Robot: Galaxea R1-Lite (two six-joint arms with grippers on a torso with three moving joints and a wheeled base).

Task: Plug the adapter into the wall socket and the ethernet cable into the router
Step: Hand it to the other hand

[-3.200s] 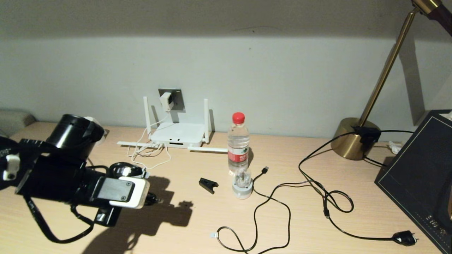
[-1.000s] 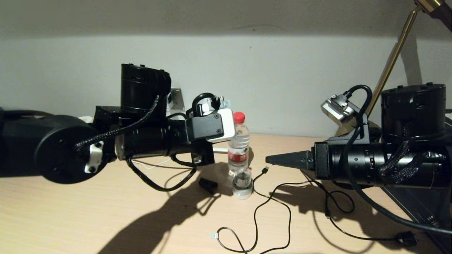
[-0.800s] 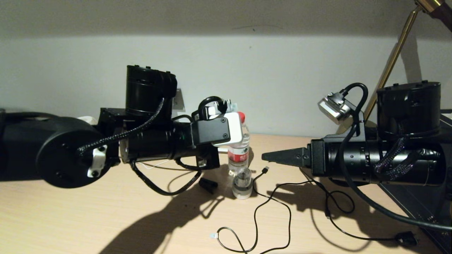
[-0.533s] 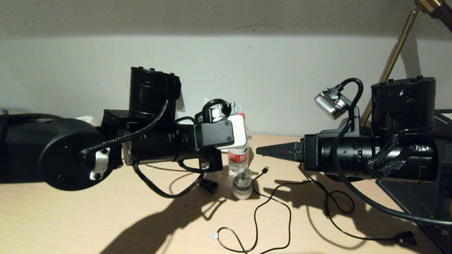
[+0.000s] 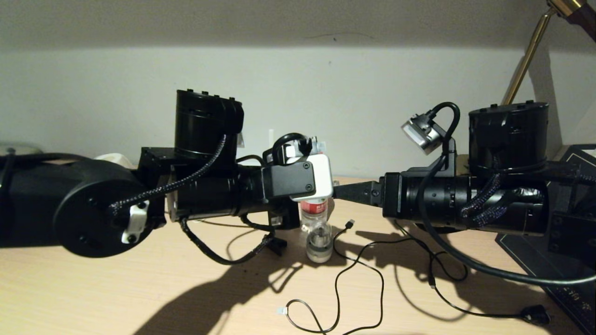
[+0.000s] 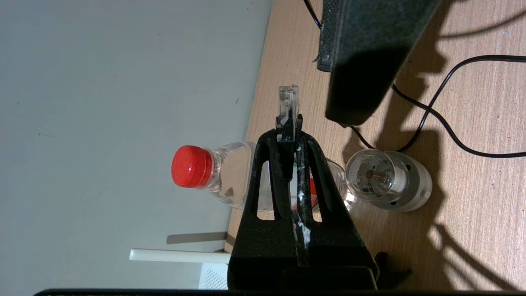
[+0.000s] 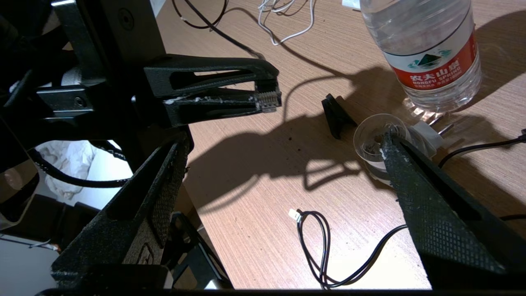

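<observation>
My left gripper [image 6: 289,132] is shut on the clear clip connector [image 6: 287,100] of the ethernet cable, held in the air above the desk beside the water bottle. The connector [image 7: 268,100] pokes out past the left gripper [image 7: 263,92] in the right wrist view. My right gripper [image 7: 283,142] is open wide and faces that connector from close by, without touching it. In the head view my right gripper [image 5: 342,191] points left at the left wrist. One router antenna [image 6: 176,255] and a router corner [image 6: 213,280] show behind. The adapter and wall socket are hidden behind my left arm.
A red-capped water bottle [image 6: 213,172] and a glass bulb on a white base [image 5: 319,242] stand under the grippers. A black clip [image 5: 278,244], thin black cables with a small white plug [image 5: 281,310], a USB plug [image 5: 350,223], a mains plug [image 5: 535,315] and a dark box [image 5: 558,260] lie around.
The left arm rose from the desk's left and moved right with the connector. The right arm came in from the right; its tip has closed the gap to the left wrist.
</observation>
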